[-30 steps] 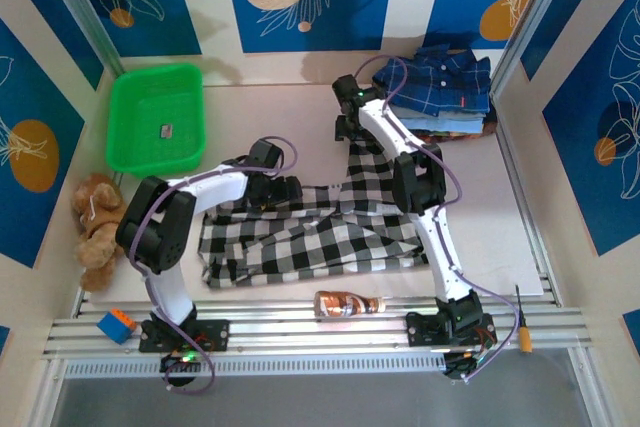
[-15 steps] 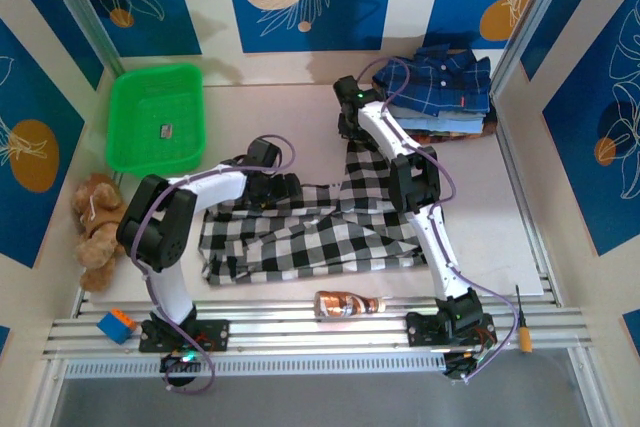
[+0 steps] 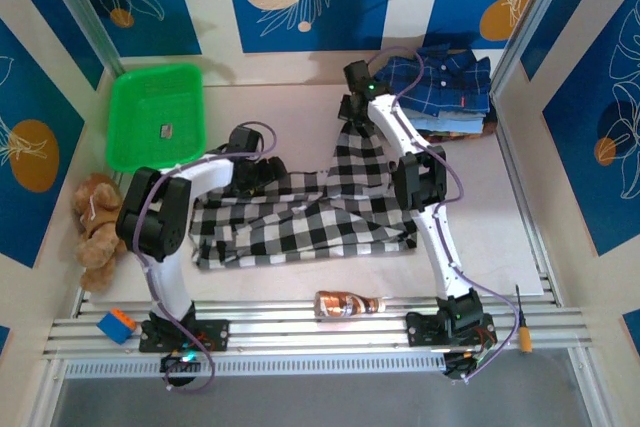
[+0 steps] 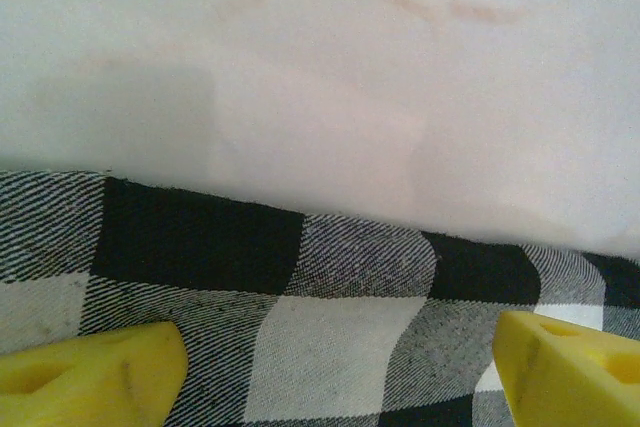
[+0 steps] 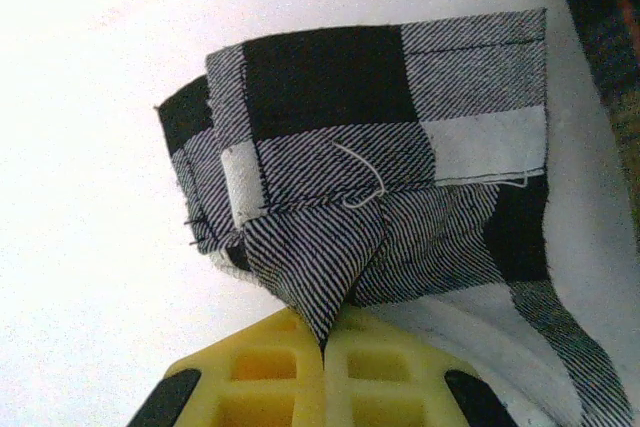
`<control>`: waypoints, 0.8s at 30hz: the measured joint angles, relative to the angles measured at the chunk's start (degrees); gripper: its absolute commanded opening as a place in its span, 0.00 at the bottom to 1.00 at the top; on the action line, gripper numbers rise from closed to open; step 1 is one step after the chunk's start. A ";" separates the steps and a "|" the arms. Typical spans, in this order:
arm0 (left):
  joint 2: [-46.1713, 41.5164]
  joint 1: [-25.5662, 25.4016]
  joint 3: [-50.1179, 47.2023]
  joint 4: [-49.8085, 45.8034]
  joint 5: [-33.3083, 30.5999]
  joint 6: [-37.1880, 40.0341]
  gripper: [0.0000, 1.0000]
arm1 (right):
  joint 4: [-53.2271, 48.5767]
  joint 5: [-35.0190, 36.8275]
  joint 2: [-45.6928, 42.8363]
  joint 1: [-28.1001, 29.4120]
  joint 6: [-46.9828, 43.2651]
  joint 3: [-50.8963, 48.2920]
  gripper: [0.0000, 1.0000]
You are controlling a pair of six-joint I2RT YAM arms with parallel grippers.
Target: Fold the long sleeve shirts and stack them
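On table [image 3: 500, 237]: one checked shirt [image 3: 310, 219], one folded stack [image 3: 445, 92], one basket [image 3: 156, 117].

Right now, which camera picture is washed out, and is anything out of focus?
Right wrist view: the table is blown out to white, yet the checked shirt shows a sharp weave. Left wrist view: the left end effector fingers are soft; a faint shadow lies above the shirt's edge. Top external view: evenly lit.
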 measured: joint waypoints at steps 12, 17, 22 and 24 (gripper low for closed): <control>5.05 4.83 7.76 -1.07 -0.98 1.38 0.87 | 3.26 -8.61 -28.02 3.78 -5.20 -17.51 0.00; 4.37 4.94 7.54 -0.85 0.44 1.27 0.88 | 6.14 -11.78 -38.32 8.00 -6.34 -32.79 0.00; 2.12 5.01 7.41 -1.40 3.30 0.44 0.89 | 7.91 -13.51 -40.46 11.78 -6.67 -42.80 0.00; 0.04 5.03 7.41 -1.77 3.98 -0.26 0.89 | 7.87 -14.21 -40.46 12.94 -6.95 -44.63 0.00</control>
